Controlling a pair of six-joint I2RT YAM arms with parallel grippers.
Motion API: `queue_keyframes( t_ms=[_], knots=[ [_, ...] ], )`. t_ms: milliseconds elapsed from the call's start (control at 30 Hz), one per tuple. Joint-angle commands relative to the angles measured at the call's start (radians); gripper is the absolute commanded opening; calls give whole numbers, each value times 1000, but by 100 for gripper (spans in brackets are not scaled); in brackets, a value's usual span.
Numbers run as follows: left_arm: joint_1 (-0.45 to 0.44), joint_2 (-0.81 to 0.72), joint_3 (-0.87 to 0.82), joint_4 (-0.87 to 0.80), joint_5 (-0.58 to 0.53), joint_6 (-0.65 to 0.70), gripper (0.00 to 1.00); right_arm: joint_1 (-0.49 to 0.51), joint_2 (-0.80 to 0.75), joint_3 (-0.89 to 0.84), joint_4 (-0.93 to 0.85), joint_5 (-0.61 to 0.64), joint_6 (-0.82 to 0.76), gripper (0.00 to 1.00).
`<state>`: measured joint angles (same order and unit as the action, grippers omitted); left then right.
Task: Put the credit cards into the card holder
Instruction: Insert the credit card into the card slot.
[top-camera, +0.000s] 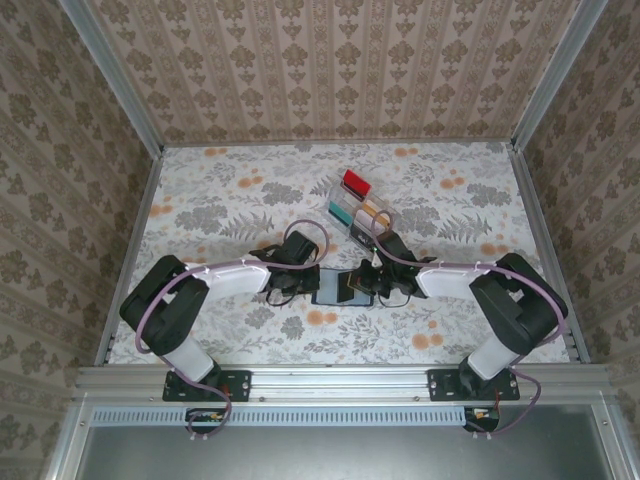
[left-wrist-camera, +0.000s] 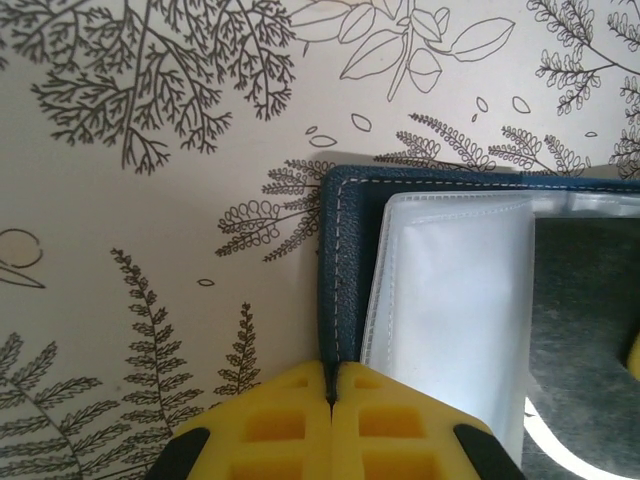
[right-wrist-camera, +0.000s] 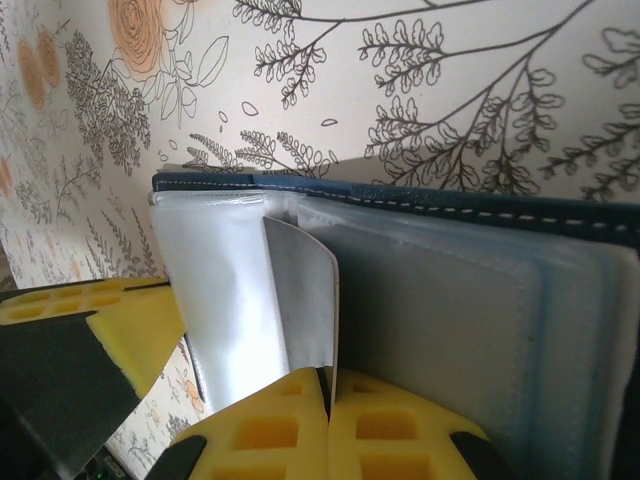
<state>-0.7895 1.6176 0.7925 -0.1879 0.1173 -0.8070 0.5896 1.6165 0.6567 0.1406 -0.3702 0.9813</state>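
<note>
I work on a floral-print table (top-camera: 230, 190) with patterned wallpaper walls (top-camera: 340, 60) around it. The open card holder (top-camera: 338, 287) lies between my claws: my left claw (left-wrist-camera: 330, 395) pinches its navy edge, and my right claw (right-wrist-camera: 328, 390) is clamped on a dark card it is putting in.

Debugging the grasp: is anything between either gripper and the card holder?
Yes, a card in the right gripper. The left gripper is shut on the card holder at its navy edge. The right gripper is shut on a thin dark card standing at the clear sleeves.
</note>
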Motion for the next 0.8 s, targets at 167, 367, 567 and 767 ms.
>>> queue_keyframes(
  t_ms=[167, 367, 567, 767],
  knots=[
    [7, 27, -3, -61, -22, 8, 0, 31, 92, 12, -17, -23, 17, 2],
    [9, 22, -5, -71, -32, -3, 0, 29, -11, 9, -159, 11, 0, 1],
    [11, 22, -9, -68, -30, -8, 0, 1, -30, -39, -132, 21, -10, 1],
    [11, 28, -4, -63, -19, -1, 0, 31, 84, -36, 77, -44, 38, 2]
  ],
)
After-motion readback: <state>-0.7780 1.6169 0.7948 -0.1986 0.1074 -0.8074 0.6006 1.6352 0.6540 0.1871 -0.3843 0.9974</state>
